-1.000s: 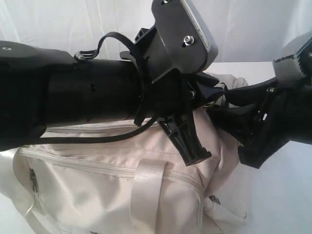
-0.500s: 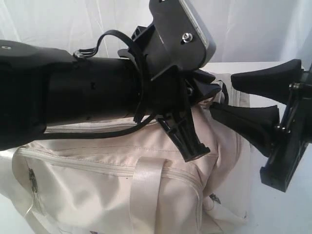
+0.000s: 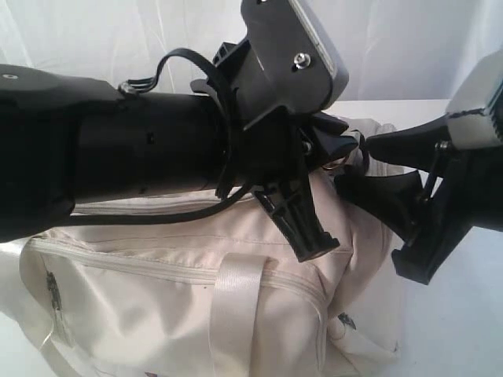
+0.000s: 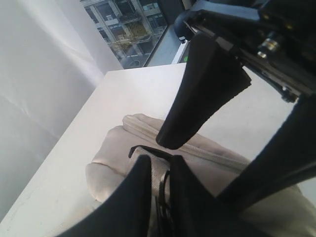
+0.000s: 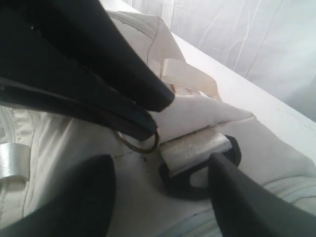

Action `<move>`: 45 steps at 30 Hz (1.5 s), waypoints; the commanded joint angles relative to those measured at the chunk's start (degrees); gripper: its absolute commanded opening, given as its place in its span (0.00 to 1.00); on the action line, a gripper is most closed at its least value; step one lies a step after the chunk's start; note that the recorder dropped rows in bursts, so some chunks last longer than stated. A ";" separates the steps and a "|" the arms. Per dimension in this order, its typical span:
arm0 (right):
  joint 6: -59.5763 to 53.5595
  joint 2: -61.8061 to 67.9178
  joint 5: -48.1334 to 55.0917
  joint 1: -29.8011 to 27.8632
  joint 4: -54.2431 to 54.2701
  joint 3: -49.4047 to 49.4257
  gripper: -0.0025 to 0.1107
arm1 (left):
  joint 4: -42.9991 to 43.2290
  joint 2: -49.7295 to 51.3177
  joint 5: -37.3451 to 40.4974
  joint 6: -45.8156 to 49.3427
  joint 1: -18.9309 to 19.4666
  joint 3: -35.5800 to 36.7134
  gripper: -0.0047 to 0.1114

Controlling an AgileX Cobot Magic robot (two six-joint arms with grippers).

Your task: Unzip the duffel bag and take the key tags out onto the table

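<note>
The cream duffel bag lies on the white table, its zipper closed along the side I see. My left gripper is at the bag's right end, shut on a thin metal ring next to the satin webbing and dark D-ring. My right gripper hovers open over that same end, one finger on each side of the D-ring, touching nothing. The key tags are out of view.
My left arm spans the exterior view and hides the bag's top. A satin handle strap loops over the bag's near side. White curtain hangs behind the table; the table's far edge runs close behind the bag's end.
The right gripper drew back to the right half a second ago and has come back in toward the bag's end, jaws equally wide. The left gripper stays on the ring.
</note>
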 commanded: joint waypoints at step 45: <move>-10.15 1.84 -6.17 -0.08 4.71 0.17 0.12 | -1.11 -1.57 3.58 3.23 -0.13 -1.75 0.04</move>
